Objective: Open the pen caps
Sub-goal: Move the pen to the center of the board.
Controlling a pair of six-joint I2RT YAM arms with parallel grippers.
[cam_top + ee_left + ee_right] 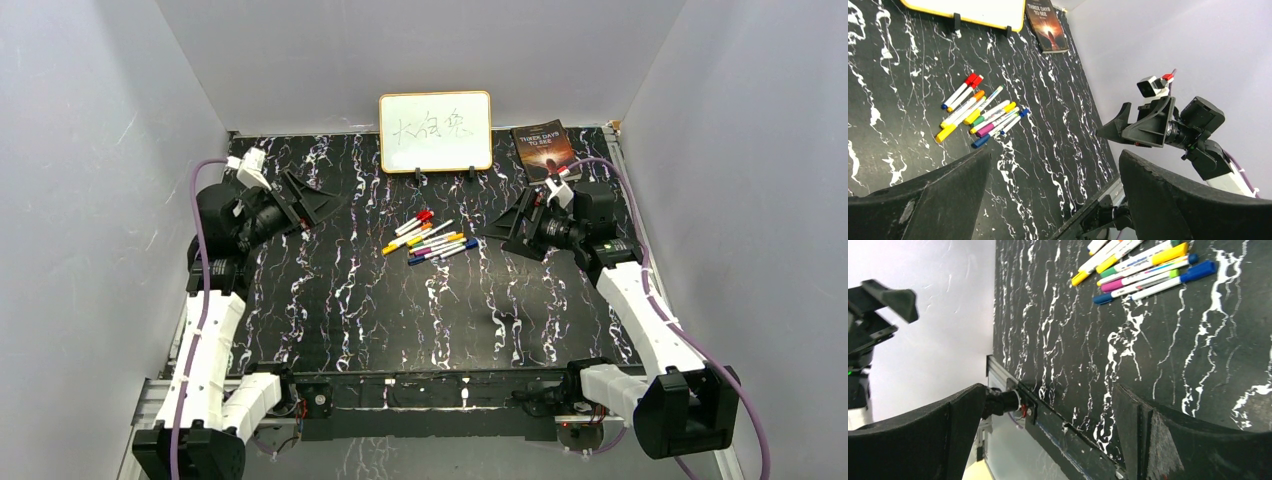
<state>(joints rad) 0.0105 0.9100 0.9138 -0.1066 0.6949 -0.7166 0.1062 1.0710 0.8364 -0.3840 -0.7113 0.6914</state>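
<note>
1. Find about 10 pens [432,238] in a loose fan on the table [330,320], near the whiteboard [435,131] on its near side, roughly below its middle. Barrels mostly parallel, touching or overlapping.
2. Note the pen caps [971,79] all seated on their barrels: red pair closest to the whiteboard, then orange, yellow, green, purple and blue farther from it. No cap off yet, so task judged at its very start.
3. Log left gripper [315,200] released, fingers spread wide, grasping nothing. Hovering to the near left of the whiteboard, well apart from the fan.
4. Log right gripper [508,225] likewise released and empty, to the near right of the whiteboard and near the fan's blue end, not touching it. Hovering well above the table.
5. Note a book [543,148] lying flat just right of the whiteboard, away from the fan.
6. Judge next move: 1 gripper onto a barrel, the other onto that pen's cap, then a straight pull along the pen's axis.
7. Risks from here:
   - Pinching 2 barrels at once, caused by tight packing in the fan.
   - Scattering or rolling neighbours toward the whiteboard, caused by wide fingers sweeping in sideways.
   - Closing across the cap-barrel seam, caused by short caps; nothing would separate.
   - Slipping on the slim, smooth barrel under the pull, or flinging a freed cap.
   - Arms colliding, caused by both converging on 1 short pen.
</note>
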